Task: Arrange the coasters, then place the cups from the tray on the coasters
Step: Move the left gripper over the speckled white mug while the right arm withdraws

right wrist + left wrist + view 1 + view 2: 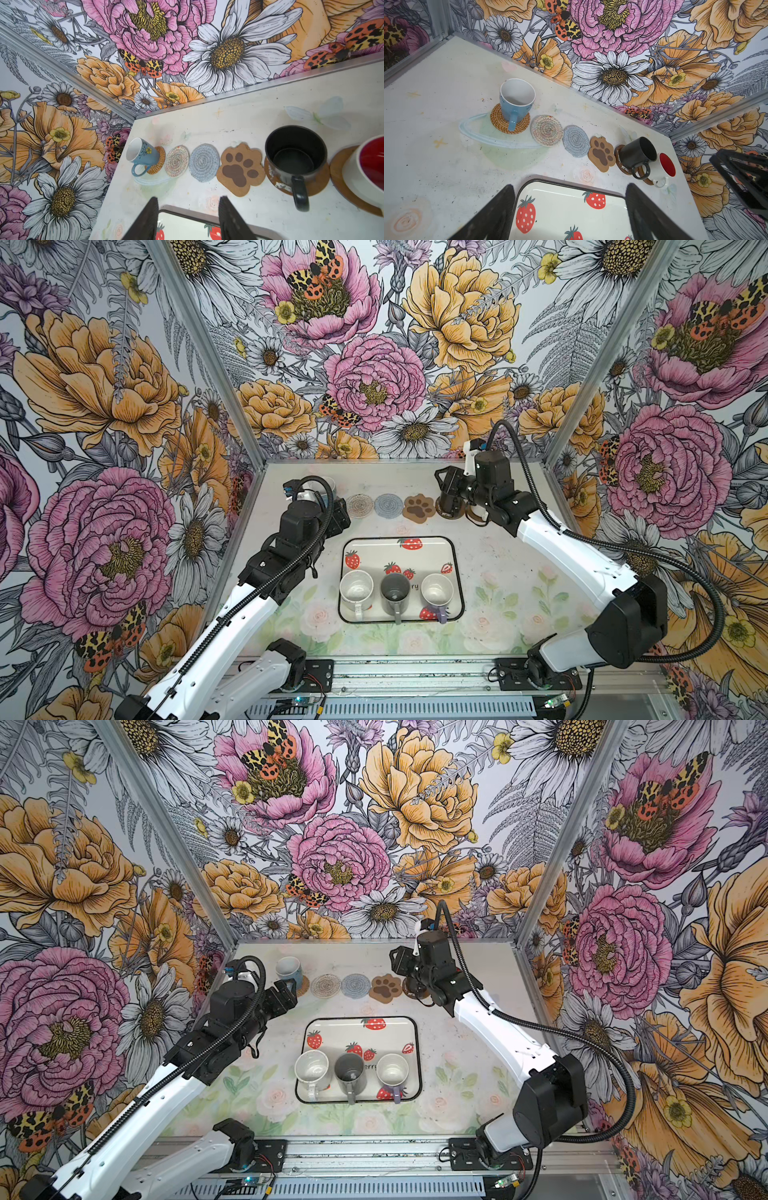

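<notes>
Three mugs stand on the tray [382, 549], near-middle of the table [490, 572], in both top views: white mug [356, 588] left, grey mug [395, 589] centre, lavender mug [436, 590] right. All sit along the tray's near edge, handles toward the near side. Beyond the tray's far edge a row runs left to right: whitish coaster [360, 504], grey-blue coaster [388, 506], paw coaster [419, 508], all bare, close side by side. In a top view the light blue mug [288, 967] stands at the row's left end on the rattan coaster [304, 986]. The left gripper [288, 995] is just on its near side, jaws apart. The right gripper [443, 475] hangs over the row's right end; what lies under it is mostly covered, probably a dark mug.

Left wrist view: left gripper spread wide, nothing between the fingers [500, 207]; the tray's far left corner shows past them. Black mug [637, 153] upright on a brown disc [618, 160], just right of the paw coaster. Red-lined mug [666, 166] right of that, on the second brown disc [646, 181].

Right wrist view: right gripper about half spread, empty; the tray's far rim shows between the fingers [230, 218]. Six coasters in one line along the far side, three with mugs on them, the middle three bare.
</notes>
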Robot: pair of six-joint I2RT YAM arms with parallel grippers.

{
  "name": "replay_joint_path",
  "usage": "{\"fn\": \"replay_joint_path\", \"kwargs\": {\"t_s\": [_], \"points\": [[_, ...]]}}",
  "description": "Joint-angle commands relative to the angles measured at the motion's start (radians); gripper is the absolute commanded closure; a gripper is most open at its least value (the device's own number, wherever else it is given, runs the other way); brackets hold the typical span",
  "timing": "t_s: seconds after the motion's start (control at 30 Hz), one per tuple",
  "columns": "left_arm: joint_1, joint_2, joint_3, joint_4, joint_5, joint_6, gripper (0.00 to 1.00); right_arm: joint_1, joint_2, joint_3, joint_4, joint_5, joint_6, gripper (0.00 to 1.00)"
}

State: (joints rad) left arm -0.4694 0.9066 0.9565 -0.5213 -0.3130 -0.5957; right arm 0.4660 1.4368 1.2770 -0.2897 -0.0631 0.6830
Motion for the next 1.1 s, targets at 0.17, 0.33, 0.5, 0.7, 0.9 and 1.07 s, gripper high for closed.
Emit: {"fn": "replay_joint_path", "kwargs": {"t_s": [0.17, 0.33, 0.5, 0.7, 0.9, 1.07], "points": [[-0.003, 0.058, 0.022, -0.049, -0.014, 0.104, 0.15, 0.006, -0.181, -0.128, 0.065, 0.145, 0.009, 0.51], [-0.009, 0.105, 0.029, -0.116, 0.074, 0.135, 0.16, 0.006, -0.181, -0.152, 0.067, 0.158, 0.0, 0.51], [-0.038, 0.09, -0.005, -0.246, 0.084, 0.149, 0.17, 0.005, -0.111, -0.132, 0.074, 0.125, -0.019, 0.51], [-0.1, 0.088, 0.011, -0.426, 0.127, 0.139, 0.21, 0.006, -0.036, -0.124, 0.092, 0.075, -0.014, 0.51], [-0.293, 0.019, -0.015, -0.564, 0.085, 0.002, 0.23, 0.008, -0.005, -0.112, 0.119, 0.057, -0.009, 0.51], [-0.385, -0.098, -0.031, -0.582, 0.074, -0.101, 0.27, 0.01, -0.005, -0.123, 0.124, 0.052, -0.007, 0.52]]}}
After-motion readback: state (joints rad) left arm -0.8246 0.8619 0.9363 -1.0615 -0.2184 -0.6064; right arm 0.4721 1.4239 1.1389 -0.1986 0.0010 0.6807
